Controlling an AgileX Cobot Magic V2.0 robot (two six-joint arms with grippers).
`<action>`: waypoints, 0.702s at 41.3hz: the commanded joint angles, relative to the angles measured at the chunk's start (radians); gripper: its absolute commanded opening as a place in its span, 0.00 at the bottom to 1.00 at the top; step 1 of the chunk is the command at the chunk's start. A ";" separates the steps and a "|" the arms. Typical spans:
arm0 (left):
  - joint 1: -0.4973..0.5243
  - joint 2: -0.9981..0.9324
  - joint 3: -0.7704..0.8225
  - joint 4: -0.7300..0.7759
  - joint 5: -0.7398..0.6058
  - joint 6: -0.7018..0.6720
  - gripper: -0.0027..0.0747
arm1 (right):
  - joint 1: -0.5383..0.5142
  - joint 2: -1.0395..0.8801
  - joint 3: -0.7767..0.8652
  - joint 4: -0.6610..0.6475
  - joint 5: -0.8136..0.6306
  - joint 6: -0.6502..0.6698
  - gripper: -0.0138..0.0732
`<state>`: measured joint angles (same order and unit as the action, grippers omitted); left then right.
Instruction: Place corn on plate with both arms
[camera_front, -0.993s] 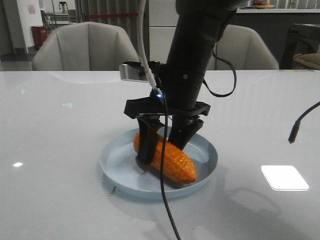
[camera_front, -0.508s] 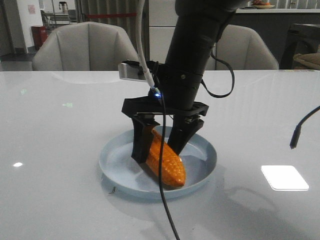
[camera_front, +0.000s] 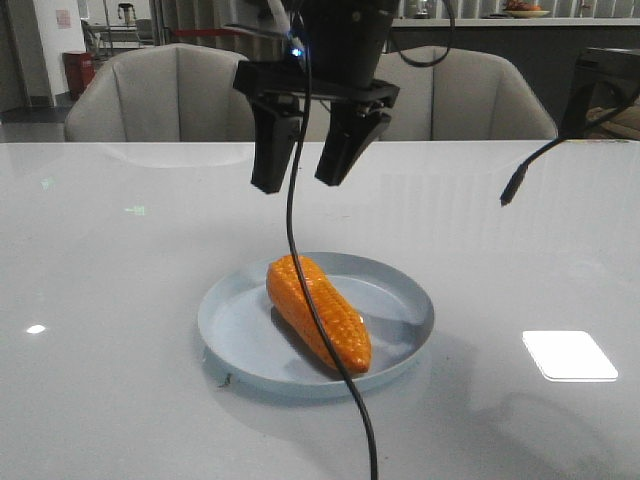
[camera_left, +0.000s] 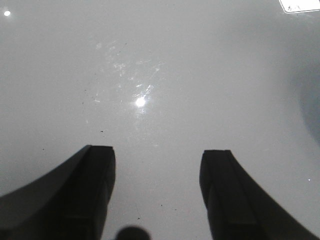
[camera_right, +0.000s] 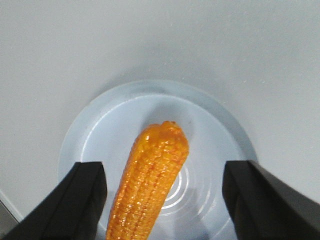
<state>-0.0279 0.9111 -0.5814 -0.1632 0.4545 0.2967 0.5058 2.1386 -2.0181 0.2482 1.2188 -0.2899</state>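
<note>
Over the glossy white desk (camera_front: 120, 300) in the front view, the orange, tapered, bumpy-kerneled corn cob (camera_front: 318, 312) lies flat inside the pale blue, round, shallow plate (camera_front: 230, 325), its long axis running diagonally from the blunt far end to the pointed near end. Directly above it, well clear, hangs the right arm's dark angular tool (camera_front: 306, 182) with its two fingers spread apart and nothing between them; a black cable (camera_front: 330, 350) droops from it across the cob. From the left wrist view, the left tool (camera_left: 157, 160) also stands apart and empty, over bare desk with only light glints, no corn in sight and just the plate's edge at the right. From the right wrist view, the right tool (camera_right: 165, 175) straddles the cob from above, the cob lying centred between the parted fingers on the plate (camera_right: 220, 125). Judging by this, the corn already rests where the task wants it, and the right arm is the nearer one.
</note>
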 joint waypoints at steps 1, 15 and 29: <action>0.000 -0.014 -0.029 -0.015 -0.054 -0.011 0.59 | -0.027 -0.101 -0.050 0.000 0.113 0.010 0.84; 0.000 -0.014 -0.029 -0.015 -0.011 -0.011 0.59 | -0.234 -0.314 -0.037 -0.009 0.113 0.012 0.84; 0.000 -0.014 -0.029 -0.015 -0.062 -0.011 0.59 | -0.565 -0.683 0.359 -0.009 -0.047 -0.006 0.84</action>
<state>-0.0261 0.9111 -0.5814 -0.1632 0.4798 0.2967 0.0103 1.5931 -1.8078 0.2256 1.2446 -0.2830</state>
